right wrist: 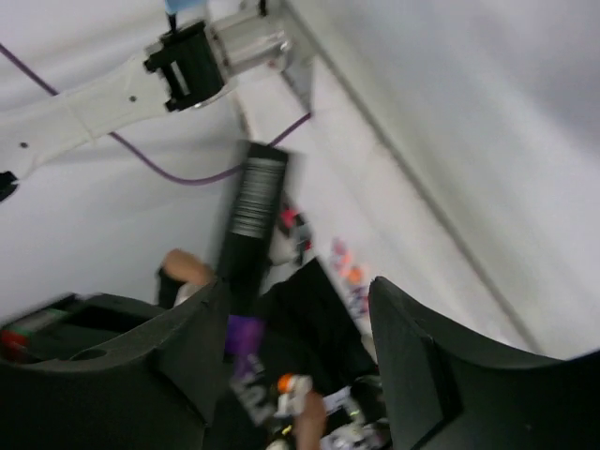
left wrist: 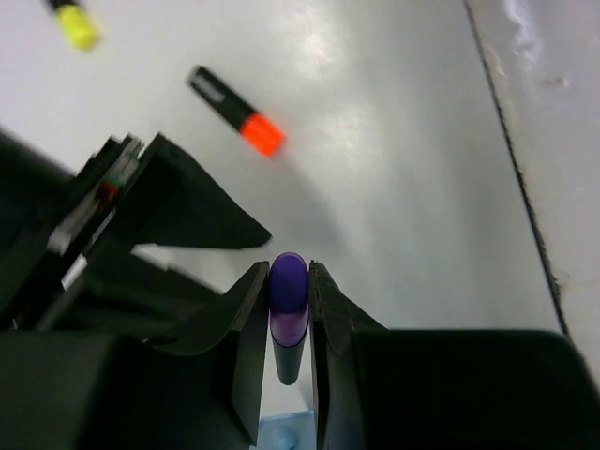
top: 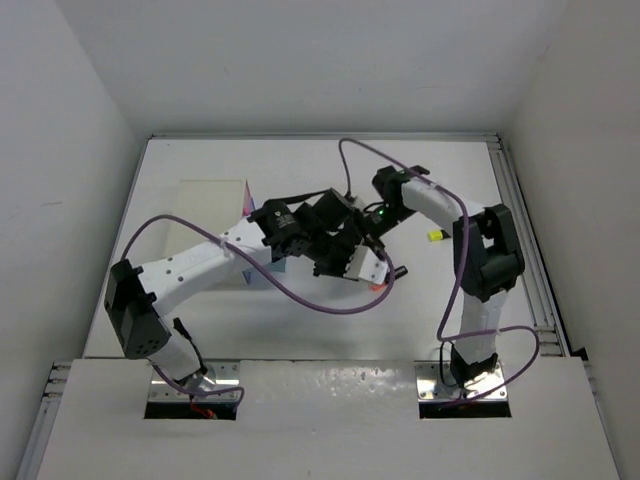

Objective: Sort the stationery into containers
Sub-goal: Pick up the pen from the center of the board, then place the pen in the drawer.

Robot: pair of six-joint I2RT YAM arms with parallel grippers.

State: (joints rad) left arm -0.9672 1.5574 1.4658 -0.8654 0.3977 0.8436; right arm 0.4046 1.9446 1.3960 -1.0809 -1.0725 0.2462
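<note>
The left claw is clenched on a purple-capped highlighter, pinched between both fingers above the bench. The right claw is released, fingers wide apart, right beside the left one. Farther off, an orange-capped highlighter lies on the bench, and a yellow-capped highlighter lies beyond it.

- Right wrist view: the purple-capped highlighter carries a white striped label on its black barrel. It looks like a barcode, but motion blur smears the lines and no digit or letter comes through.
- Left wrist view: the orange-capped highlighter lies on the table, and any print on its dark barrel is too small and soft to read.
- Top view: everything sits too far off, and not one word, brand or number can be read.
</note>
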